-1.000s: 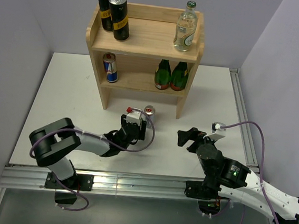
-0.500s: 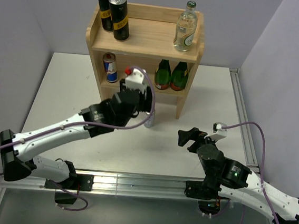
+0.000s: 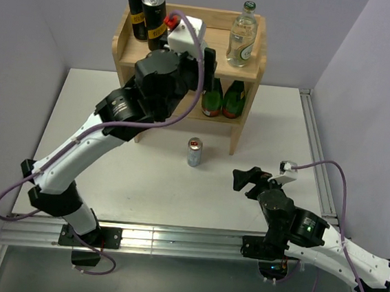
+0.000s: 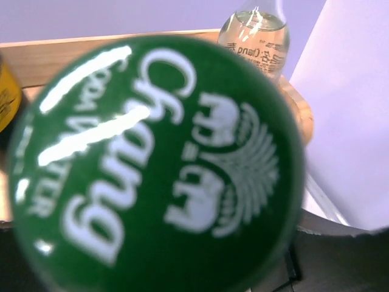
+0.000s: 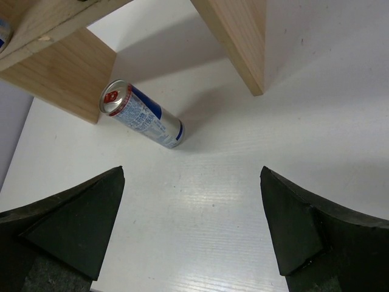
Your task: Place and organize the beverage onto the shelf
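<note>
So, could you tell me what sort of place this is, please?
Probably a robot lab cell, not a shop: white table boxed by blank walls, left arm and right arm bolted to a metal rail, one small wood shelf of drinks.

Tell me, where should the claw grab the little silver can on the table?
Around the middle of its round side. The can stands upright, so the open right claw would probably do best coming in level from the near side. The shelf stands close behind the can.
</note>
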You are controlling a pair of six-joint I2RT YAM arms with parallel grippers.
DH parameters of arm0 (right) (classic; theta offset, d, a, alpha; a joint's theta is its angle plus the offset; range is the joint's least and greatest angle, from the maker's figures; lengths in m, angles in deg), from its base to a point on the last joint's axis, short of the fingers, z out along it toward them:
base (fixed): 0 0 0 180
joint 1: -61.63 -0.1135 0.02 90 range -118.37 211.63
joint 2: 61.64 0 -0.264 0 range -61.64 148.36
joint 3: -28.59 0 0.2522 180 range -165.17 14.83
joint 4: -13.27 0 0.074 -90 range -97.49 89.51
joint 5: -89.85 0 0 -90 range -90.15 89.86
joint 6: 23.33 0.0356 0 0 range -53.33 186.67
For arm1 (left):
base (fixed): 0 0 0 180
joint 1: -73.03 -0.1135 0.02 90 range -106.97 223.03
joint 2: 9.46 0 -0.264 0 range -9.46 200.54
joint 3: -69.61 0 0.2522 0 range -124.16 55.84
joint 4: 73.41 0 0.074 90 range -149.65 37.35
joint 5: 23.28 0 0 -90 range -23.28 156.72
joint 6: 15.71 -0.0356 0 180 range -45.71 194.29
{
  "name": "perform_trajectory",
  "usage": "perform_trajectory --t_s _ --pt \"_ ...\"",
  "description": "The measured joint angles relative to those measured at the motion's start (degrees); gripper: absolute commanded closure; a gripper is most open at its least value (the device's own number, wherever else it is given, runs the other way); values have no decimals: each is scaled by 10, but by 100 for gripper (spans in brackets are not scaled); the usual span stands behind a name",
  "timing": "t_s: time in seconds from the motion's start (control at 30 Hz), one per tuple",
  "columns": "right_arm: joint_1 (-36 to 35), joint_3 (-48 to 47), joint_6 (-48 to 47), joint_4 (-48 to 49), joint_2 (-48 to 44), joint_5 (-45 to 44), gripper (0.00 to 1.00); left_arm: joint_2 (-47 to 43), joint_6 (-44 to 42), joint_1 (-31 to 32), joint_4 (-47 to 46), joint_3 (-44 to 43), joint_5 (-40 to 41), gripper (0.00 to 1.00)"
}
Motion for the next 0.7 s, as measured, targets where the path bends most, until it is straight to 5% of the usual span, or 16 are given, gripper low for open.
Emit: perform_trajectory --t_s 0.7 --pt "0 6 0 0 -24 0 0 128 -43 -83 -43 -78 -62 100"
